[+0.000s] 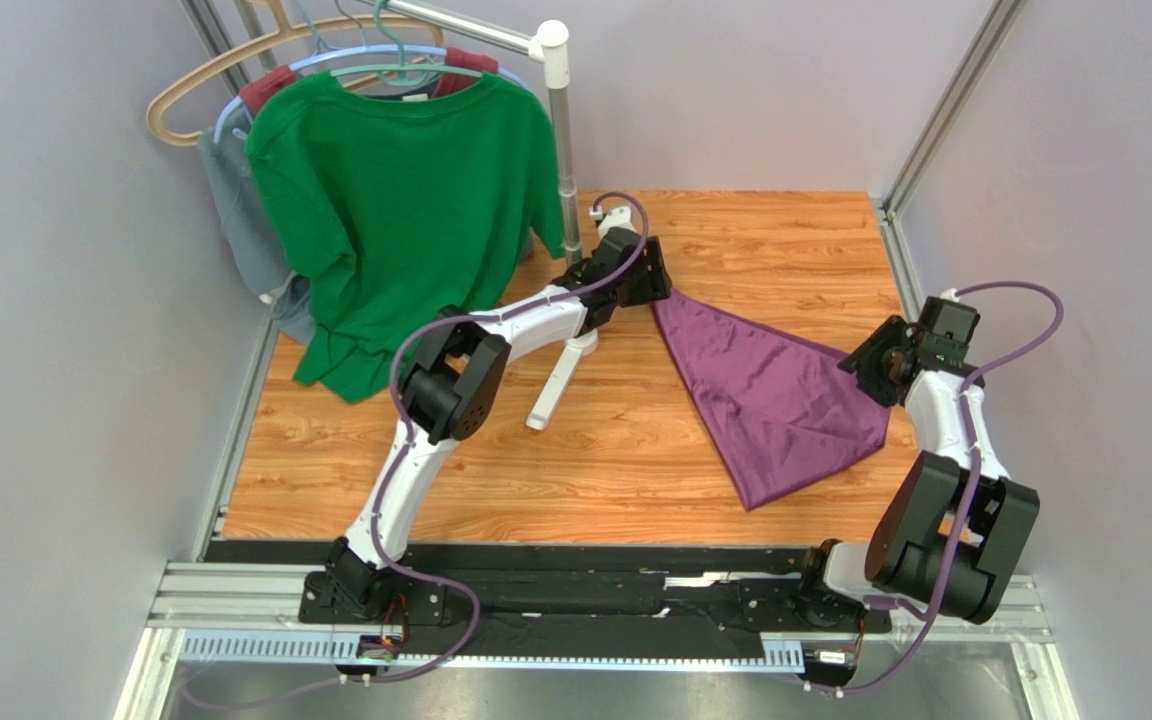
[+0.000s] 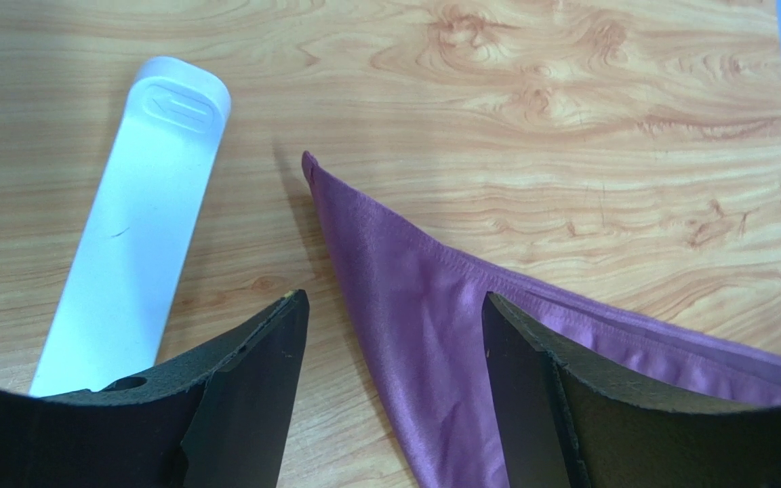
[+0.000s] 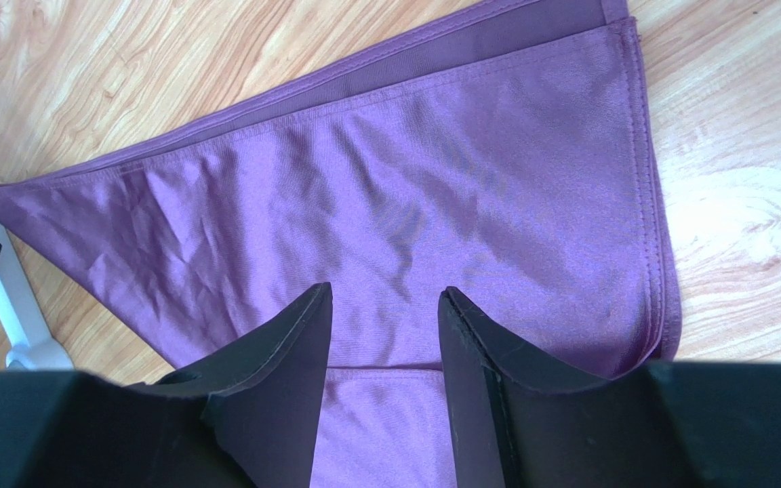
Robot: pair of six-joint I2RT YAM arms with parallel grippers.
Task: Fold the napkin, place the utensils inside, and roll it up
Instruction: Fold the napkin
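The dark purple napkin point(image 1: 770, 393) lies on the wooden table folded into a triangle, its long edge running from the far left tip to the right corner. My left gripper point(image 1: 660, 290) hovers over the far left tip, jaws open, with cloth point(image 2: 415, 305) and bare wood showing between the fingers point(image 2: 262, 346). My right gripper point(image 1: 863, 369) is over the right corner, jaws open above the flat cloth point(image 3: 415, 193), where a folded hem crosses the gap. In the wrist views the gripper midpoints are left point(image 2: 393, 297) and right point(image 3: 385, 290). The utensils are out of view.
A green T-shirt point(image 1: 394, 195) hangs on a white rack pole point(image 1: 564, 135) at the back left, draping onto the table. The rack's white foot point(image 1: 560, 383) point(image 2: 130, 224) lies just left of the napkin's tip. Metal frame rails point(image 1: 905, 270) border the table.
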